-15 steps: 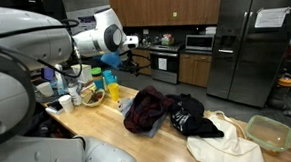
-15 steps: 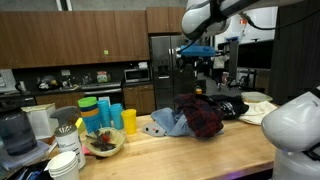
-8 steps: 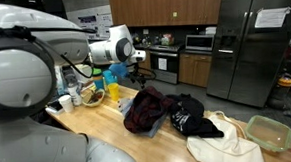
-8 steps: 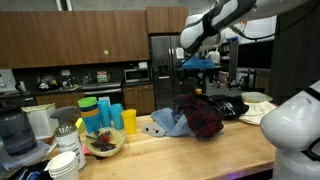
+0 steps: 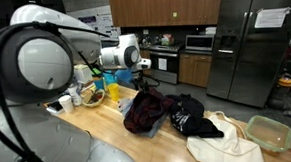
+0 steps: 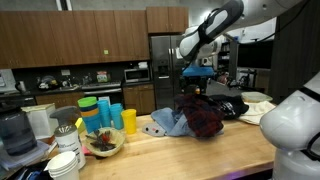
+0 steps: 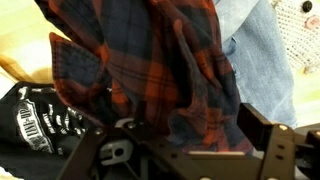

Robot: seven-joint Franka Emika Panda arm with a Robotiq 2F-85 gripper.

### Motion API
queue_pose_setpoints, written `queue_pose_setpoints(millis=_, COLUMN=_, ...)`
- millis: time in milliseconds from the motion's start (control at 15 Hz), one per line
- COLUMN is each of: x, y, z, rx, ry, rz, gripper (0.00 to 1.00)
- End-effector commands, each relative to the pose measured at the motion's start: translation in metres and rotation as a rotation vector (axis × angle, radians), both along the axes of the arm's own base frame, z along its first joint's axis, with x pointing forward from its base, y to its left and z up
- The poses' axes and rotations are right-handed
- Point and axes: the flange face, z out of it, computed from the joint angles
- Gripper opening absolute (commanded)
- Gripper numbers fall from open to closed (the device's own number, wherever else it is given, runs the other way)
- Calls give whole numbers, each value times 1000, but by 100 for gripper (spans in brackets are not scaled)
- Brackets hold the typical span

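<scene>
We are in a kitchen with brown wooden cabinets and a steel fridge [image 5: 254, 45] standing well behind the claw. The work surface is a pale butcher-block tabletop [image 6: 170, 152].

The claw [image 7: 185, 160] hangs with its jaws spread wide and the plaid shirt's top between them. It sits at the top of the heap of clothes, and we see it over that heap in both exterior views [image 5: 145, 84] [image 6: 196, 84].

We count four pieces of cloth:
- One red-and-dark plaid shirt [image 7: 160, 70] lies directly under the claw, on top of the heap.
- One black garment [image 7: 40, 115] with white print lies just beside the claw, touching the plaid.
- One blue denim piece [image 7: 262, 60] lies on the other side of the claw, partly under the plaid.
- One cream cloth [image 5: 224, 142] lies farther from the claw, past the black garment.

One green container [image 5: 268, 133] stands well away from the claw, beyond the cream cloth. Past the denim in an exterior view stand two blue cups [image 6: 104, 110] and one yellow cup [image 6: 129, 121], with one bowl [image 6: 105, 143] near them, all well apart from the claw.

A strip of bare wood runs between the heap under the claw and the tabletop's near edge in that same view. The air above the claw is open.
</scene>
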Motion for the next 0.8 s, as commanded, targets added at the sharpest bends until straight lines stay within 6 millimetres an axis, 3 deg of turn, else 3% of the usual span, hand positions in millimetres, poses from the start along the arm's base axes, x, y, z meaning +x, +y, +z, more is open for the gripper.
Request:
queue_pose_setpoints(millis=0, x=5, y=-2, z=-3, rx=10, ry=24, rz=-18, gripper=91)
queue_pose_setpoints(millis=67, x=6, y=-1, z=-4, rx=10, ry=26, rz=-17, gripper=86)
queue_pose_setpoints(millis=133, x=6, y=-1, z=-4, rx=8, ry=28, rz=-17, gripper=71)
queue_pose_setpoints(millis=333, x=6, y=1, z=-4, rx=8, ry=27, rz=-10, gripper=53)
queue_pose_setpoints(millis=733, x=4, y=7, z=5, rx=10, ry=11, rz=8, gripper=5)
